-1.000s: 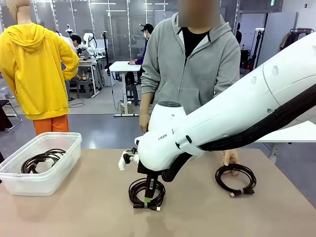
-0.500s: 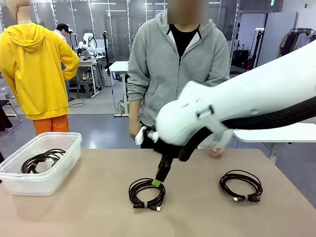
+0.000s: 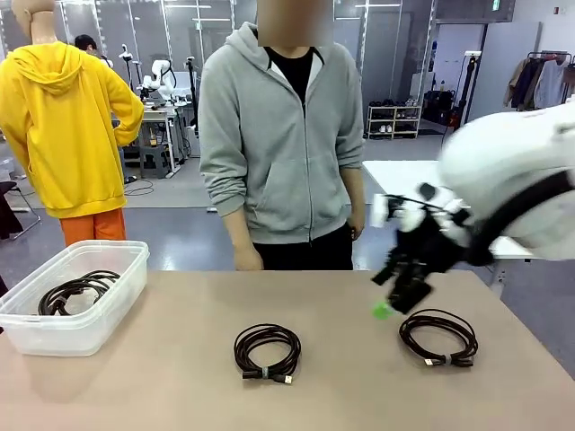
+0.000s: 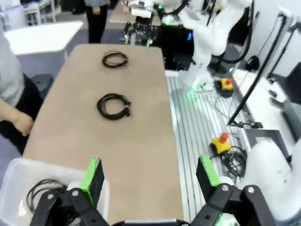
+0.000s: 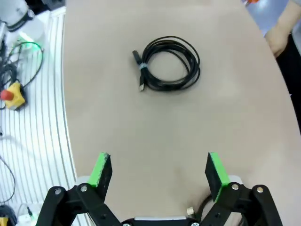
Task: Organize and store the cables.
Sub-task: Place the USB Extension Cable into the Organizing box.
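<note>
Two cables lie as black coils on the tan table (image 3: 162, 377): one in the middle (image 3: 267, 351), one at the right (image 3: 438, 338). A third coil (image 3: 76, 290) rests inside the clear plastic bin (image 3: 90, 334) at the left. My right gripper (image 3: 388, 305) hangs blurred just above and left of the right coil, holding nothing. Its wrist view shows the gripper (image 5: 157, 170) open over bare table, with the middle coil (image 5: 167, 63) ahead. My left gripper (image 4: 150, 172) is open above the bin (image 4: 11, 174), with both table coils (image 4: 114, 106) (image 4: 115, 59) beyond it.
A person in a grey hoodie (image 3: 278, 144) stands at the far edge, arms down, one hand (image 3: 244, 260) near the table. The table's right side drops off to a white table (image 3: 395, 171) behind. An emergency stop button (image 5: 11, 96) sits off the table's near edge.
My right gripper opened, rose off the middle coil and swung right toward the right coil. The middle coil stayed on the table. The person drew the hand back and stepped left.
</note>
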You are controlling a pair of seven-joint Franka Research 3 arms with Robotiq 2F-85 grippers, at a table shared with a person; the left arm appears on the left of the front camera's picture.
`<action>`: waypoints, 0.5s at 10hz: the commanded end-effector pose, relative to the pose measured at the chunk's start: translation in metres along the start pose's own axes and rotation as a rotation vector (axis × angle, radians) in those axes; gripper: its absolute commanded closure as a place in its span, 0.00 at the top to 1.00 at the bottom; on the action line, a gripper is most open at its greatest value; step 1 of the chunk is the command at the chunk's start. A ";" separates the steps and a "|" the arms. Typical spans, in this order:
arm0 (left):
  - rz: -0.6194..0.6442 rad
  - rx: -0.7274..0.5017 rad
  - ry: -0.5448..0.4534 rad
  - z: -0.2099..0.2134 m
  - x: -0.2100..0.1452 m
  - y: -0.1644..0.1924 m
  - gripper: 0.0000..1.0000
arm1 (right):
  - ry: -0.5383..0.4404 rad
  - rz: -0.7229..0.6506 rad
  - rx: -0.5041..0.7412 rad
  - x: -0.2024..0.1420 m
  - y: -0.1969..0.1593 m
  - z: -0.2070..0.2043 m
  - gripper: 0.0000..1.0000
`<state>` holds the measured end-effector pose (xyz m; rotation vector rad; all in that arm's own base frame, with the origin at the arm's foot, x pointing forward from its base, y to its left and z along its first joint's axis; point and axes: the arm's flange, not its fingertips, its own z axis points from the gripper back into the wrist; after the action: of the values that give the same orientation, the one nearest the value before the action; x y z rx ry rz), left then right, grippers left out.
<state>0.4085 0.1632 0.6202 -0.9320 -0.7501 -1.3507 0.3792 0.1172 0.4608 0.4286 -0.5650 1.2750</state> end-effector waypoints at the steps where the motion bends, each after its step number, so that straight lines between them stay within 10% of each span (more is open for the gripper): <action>1: 0.024 0.029 -0.017 -0.079 0.013 -0.019 1.00 | -0.073 0.037 -0.005 -0.051 0.011 0.044 1.00; 5: -0.023 -0.006 0.169 -0.202 0.036 -0.007 1.00 | -0.345 -0.023 -0.098 -0.179 0.018 0.136 1.00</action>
<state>0.3869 -0.0172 0.5659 -0.8540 -0.6541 -1.4564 0.3333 -0.0789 0.4815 0.5217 -0.8489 1.1490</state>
